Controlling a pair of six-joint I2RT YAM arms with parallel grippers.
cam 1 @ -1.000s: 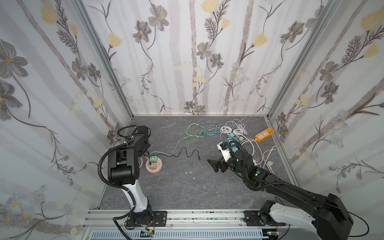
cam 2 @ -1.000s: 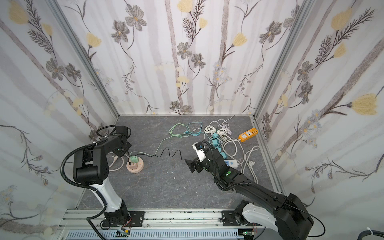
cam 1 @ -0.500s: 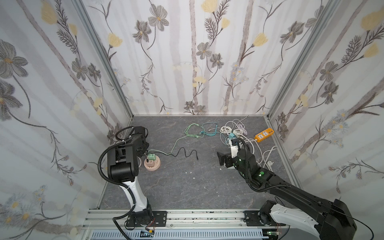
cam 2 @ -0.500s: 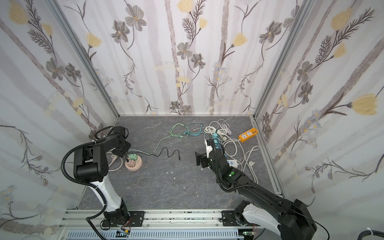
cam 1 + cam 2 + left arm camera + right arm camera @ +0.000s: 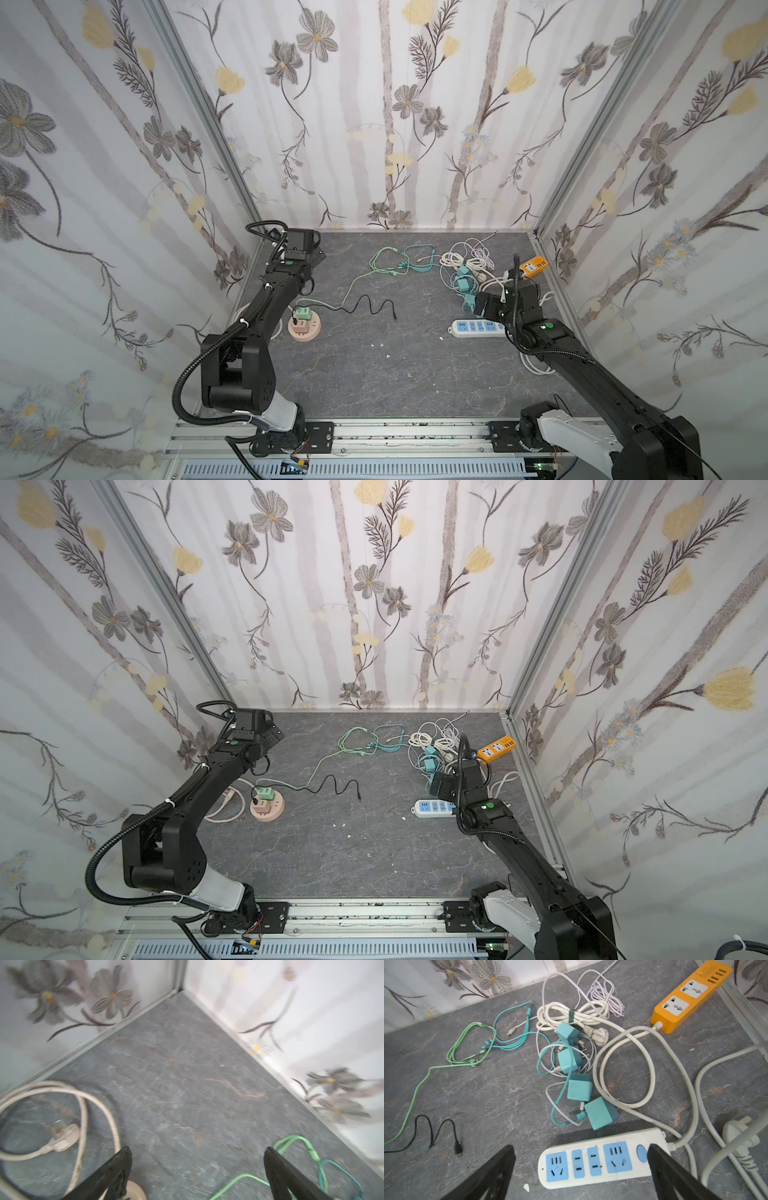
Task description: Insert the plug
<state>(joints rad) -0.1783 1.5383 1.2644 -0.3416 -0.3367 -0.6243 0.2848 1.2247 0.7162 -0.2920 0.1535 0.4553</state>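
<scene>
The grey desk (image 5: 374, 374) carries everything. The left hand (image 5: 197, 1150) and right hand (image 5: 580, 1147) both gape wide and empty, the right near a white strip (image 5: 593, 1161). There are three socket blocks: that strip, an orange strip (image 5: 691, 995), and a round pink socket (image 5: 304, 330) with the green plug (image 5: 302, 312) seated on it. Only the right wrist view separates the four teal chargers (image 5: 579, 1091).

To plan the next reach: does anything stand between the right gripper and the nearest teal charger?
Nothing solid visibly does. The open right gripper hovers above the white power strip; the teal charger lies just beyond it, with thin cables looped at its side.
</scene>
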